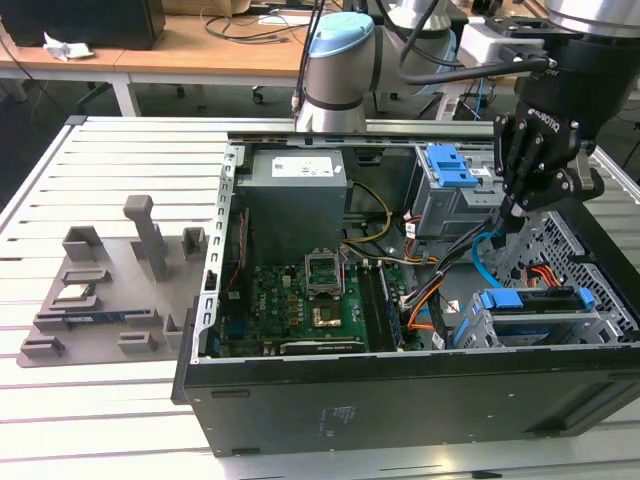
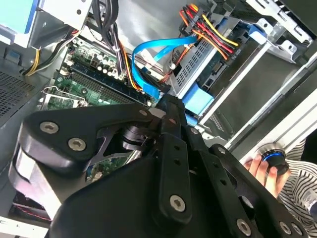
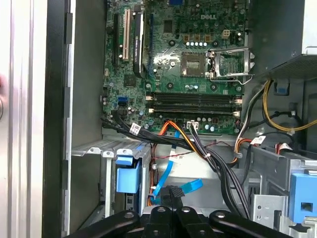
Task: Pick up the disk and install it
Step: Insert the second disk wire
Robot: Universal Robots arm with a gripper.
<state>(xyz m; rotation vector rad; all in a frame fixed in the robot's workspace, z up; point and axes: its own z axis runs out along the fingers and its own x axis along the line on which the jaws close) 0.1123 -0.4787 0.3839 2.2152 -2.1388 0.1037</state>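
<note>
At the right of the exterior view, the black gripper [image 1: 527,195] hangs over the open computer case [image 1: 400,390], fingers closed on nothing. The disk [image 1: 530,302], blue-bracketed, sits in its bay at lower right. The second wrist view adds a hand [image 2: 265,171] on a knob.

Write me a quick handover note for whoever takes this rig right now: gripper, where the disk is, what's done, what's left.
Gripper: over the open computer case, toward the exterior view's right, above the drive bays. It is shut, and nothing is visibly held.
Disk: in its blue bracket, sitting in the metal drive cage at the case's lower right in the exterior view; the second wrist view shows it with the blue data cable nearby.
Done: disk appears seated in the cage.
Left: confirm it is fully seated; this can't be judged from here.
</note>
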